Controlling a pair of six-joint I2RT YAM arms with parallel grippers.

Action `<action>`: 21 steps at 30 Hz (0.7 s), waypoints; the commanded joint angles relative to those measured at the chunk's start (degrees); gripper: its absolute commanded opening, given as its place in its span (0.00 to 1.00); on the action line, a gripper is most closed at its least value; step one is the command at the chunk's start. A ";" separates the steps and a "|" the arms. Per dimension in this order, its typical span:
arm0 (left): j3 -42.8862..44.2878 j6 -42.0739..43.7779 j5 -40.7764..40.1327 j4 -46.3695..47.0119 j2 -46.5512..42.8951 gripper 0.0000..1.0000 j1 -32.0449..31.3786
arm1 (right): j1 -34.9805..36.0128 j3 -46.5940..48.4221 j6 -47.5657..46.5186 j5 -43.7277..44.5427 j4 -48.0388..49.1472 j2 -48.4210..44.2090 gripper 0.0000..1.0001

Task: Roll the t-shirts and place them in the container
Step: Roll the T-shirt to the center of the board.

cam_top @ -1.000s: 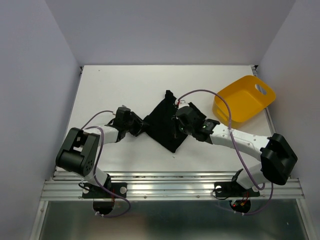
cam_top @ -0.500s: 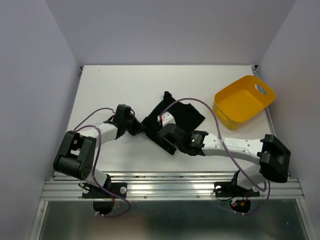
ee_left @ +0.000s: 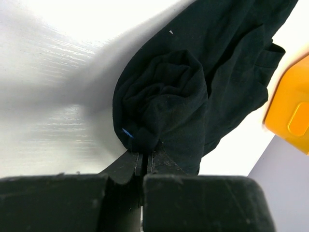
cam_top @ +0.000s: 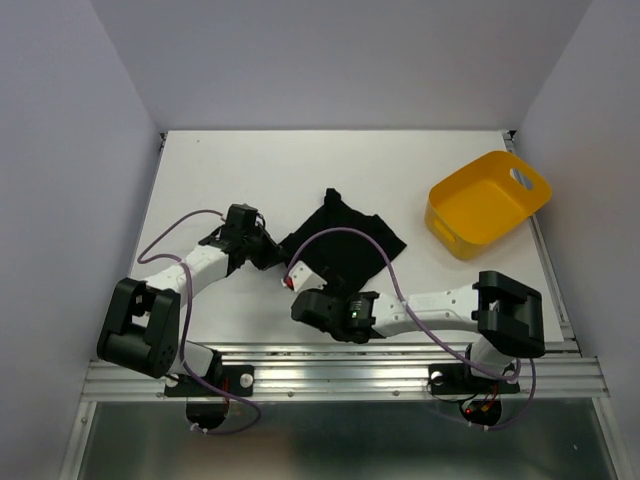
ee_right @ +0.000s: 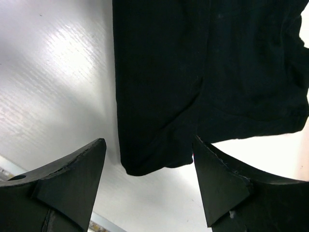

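One black t-shirt [cam_top: 348, 243] lies crumpled in the middle of the white table [cam_top: 230, 170]. My left gripper [cam_top: 266, 252] is shut on the shirt's left end. In the left wrist view that gripper [ee_left: 145, 155] pinches a rolled bunch of the t-shirt [ee_left: 164, 96] between closed jaws. My right gripper [cam_top: 310, 297] hovers open just in front of the shirt's near edge. The right wrist view shows this gripper [ee_right: 148, 142] with its fingers [ee_right: 72, 179] spread wide around a near corner of the t-shirt [ee_right: 193, 58], gripping nothing.
A yellow plastic tub [cam_top: 487, 203] stands at the right rear of the table, also seen as a yellow tub [ee_left: 289, 108] in the left wrist view. The metal rail [cam_top: 340, 372] runs along the near edge. Purple cables loop over both arms.
The right gripper opened, let go of the shirt and drew back toward the near edge. The cloth shifted slightly to the left. The left gripper closed on the shirt's left end.
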 commanded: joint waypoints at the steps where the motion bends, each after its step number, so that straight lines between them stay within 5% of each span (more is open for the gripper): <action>1: 2.01 1.51 1.25 -1.44 -1.99 0.00 0.74 | 0.92 1.58 -2.52 4.11 4.82 3.01 0.78; 14: 1.48 1.77 2.40 -2.14 -2.86 0.00 2.15 | 3.21 -0.62 0.89 19.74 11.86 16.72 0.77; 21: 0.78 1.95 2.22 -1.97 -2.95 0.00 2.76 | 3.21 -0.35 3.37 23.36 12.91 17.61 0.39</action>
